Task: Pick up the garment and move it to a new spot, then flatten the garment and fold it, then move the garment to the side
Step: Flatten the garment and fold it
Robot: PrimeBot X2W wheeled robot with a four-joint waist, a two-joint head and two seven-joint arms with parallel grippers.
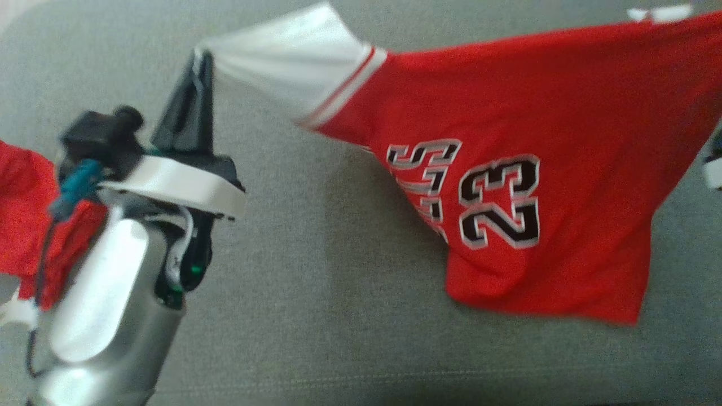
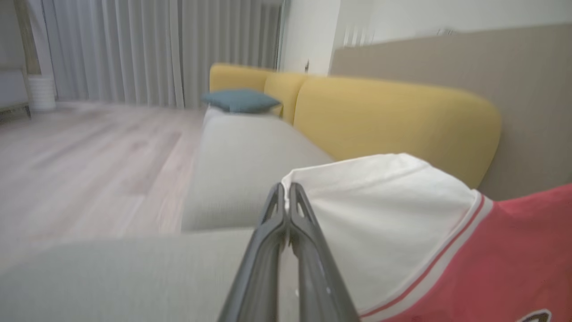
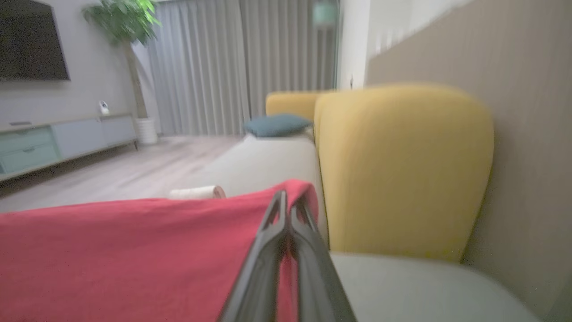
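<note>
The garment point(image 1: 536, 124) is a red jersey with white sleeves and a black "23", hanging stretched above the grey sofa seat point(image 1: 316, 293). My left gripper point(image 1: 202, 56) is shut on the edge of the white sleeve point(image 1: 287, 62) at the upper left of the head view. In the left wrist view the fingers point(image 2: 287, 197) pinch that white sleeve point(image 2: 384, 214). In the right wrist view my right gripper point(image 3: 288, 201) is shut on a raised fold of the red garment point(image 3: 134, 255).
More red cloth point(image 1: 28, 214) lies at the left edge behind my left arm. Yellow back cushions point(image 2: 393, 120) line the sofa, a teal pillow point(image 2: 241, 99) rests at its far end, and wood floor point(image 2: 80, 156) lies beside it.
</note>
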